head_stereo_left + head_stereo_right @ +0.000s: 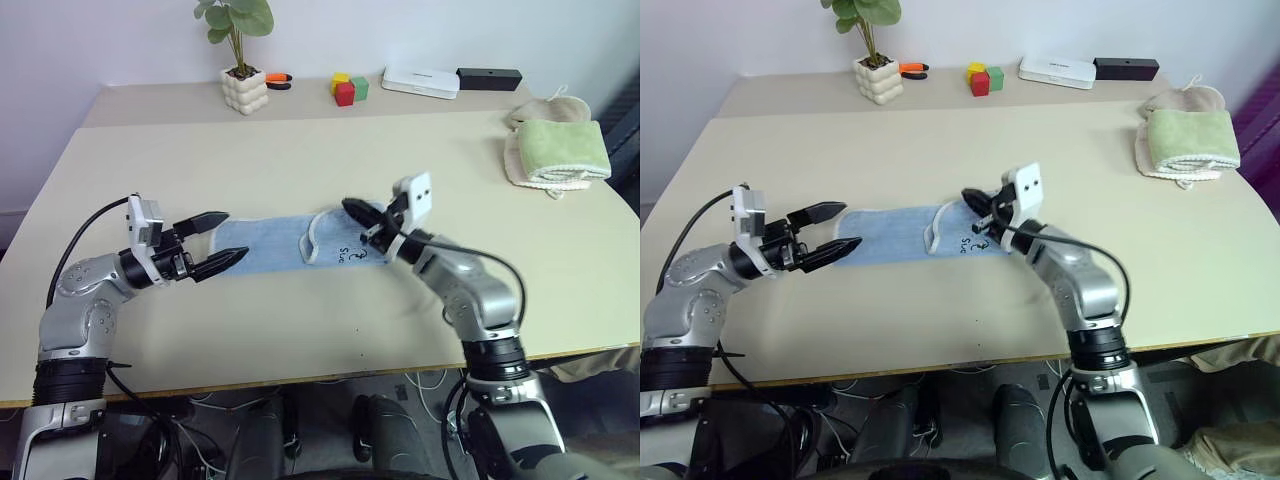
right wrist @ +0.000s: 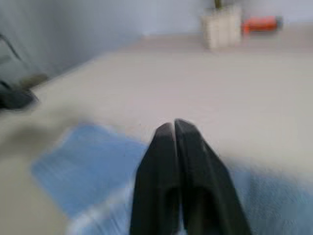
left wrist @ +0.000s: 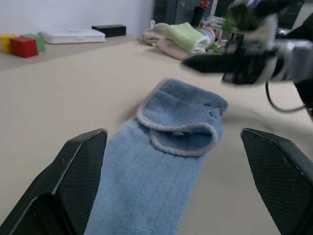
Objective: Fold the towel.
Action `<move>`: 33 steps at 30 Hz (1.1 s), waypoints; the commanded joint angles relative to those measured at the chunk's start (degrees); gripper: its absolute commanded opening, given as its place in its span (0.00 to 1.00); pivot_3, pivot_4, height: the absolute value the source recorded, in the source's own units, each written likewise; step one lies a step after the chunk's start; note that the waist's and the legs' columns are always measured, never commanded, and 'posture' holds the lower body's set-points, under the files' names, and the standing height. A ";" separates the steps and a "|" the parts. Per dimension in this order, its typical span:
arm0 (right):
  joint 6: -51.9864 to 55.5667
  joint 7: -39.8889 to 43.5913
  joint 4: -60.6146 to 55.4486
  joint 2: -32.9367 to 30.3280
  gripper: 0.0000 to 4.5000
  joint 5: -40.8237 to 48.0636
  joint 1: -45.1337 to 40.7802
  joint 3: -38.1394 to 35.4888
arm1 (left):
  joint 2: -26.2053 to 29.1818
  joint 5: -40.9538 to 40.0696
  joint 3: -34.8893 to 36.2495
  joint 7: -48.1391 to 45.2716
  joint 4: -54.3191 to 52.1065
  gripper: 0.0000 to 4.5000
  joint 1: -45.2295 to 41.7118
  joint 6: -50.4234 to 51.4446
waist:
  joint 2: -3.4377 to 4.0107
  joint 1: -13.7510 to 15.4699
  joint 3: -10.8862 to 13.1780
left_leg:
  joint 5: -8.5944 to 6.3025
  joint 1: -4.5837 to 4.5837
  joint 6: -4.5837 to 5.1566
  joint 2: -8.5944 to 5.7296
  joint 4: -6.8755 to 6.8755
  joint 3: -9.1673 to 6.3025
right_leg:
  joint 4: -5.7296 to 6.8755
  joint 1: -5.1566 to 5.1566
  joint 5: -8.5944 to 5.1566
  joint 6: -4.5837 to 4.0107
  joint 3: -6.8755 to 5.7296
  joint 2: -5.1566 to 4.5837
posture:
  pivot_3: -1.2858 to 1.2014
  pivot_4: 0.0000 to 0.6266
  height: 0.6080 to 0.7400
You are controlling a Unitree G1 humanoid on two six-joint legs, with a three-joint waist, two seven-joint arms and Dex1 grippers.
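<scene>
- One counter point(image 1: 300, 150), with a raised strip along its far edge.
- One light blue towel point(image 1: 275, 244), lying stretched out with one end folded over.
- One folded green towel point(image 1: 563, 148), sitting on one beige cloth point(image 1: 545, 105).
- One potted plant point(image 1: 243, 70) in a white knobbly pot.
- Three small blocks point(image 1: 349, 88): one yellow, one red, one green.
- One flat white box point(image 1: 421, 80) and one black bar point(image 1: 489, 78) beside it.
- One orange-and-black item point(image 1: 279, 80) next to the pot, possibly a tool handle; too small to tell.
- Two grippers: left gripper point(image 1: 218, 243), right gripper point(image 1: 352, 208).
</scene>
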 commanded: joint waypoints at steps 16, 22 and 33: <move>-17.12 -0.78 15.13 2.48 0.74 -12.40 0.59 3.06 | 1.21 -7.54 4.24 7.10 -10.79 1.00 7.19 11.85 | -0.01 -0.62 -0.03 | 0.03 0.09 -0.11 0.08 -0.03 -0.03 | 0.04 0.04 0.00 0.01 0.02 0.01 | 0.52 0.24 1.00; -15.44 -0.40 13.65 2.44 0.99 -11.67 -0.46 2.25 | 1.00 -16.91 7.68 14.84 -20.05 1.00 13.44 24.69 | -0.02 -1.21 -0.03 | 0.03 0.10 -0.13 0.08 -0.04 -0.10 | 0.05 0.08 -0.01 0.01 0.01 0.01 | 0.52 0.24 1.00; -12.83 19.06 -2.02 -10.52 0.99 -3.14 -4.29 0.39 | -8.40 -41.57 14.61 41.89 -32.16 1.00 25.17 37.52 | -0.01 -1.25 0.00 | 0.03 0.09 -0.11 0.06 -0.04 -0.19 | 0.02 0.10 -0.02 -0.01 0.04 -0.02 | 0.52 0.24 1.00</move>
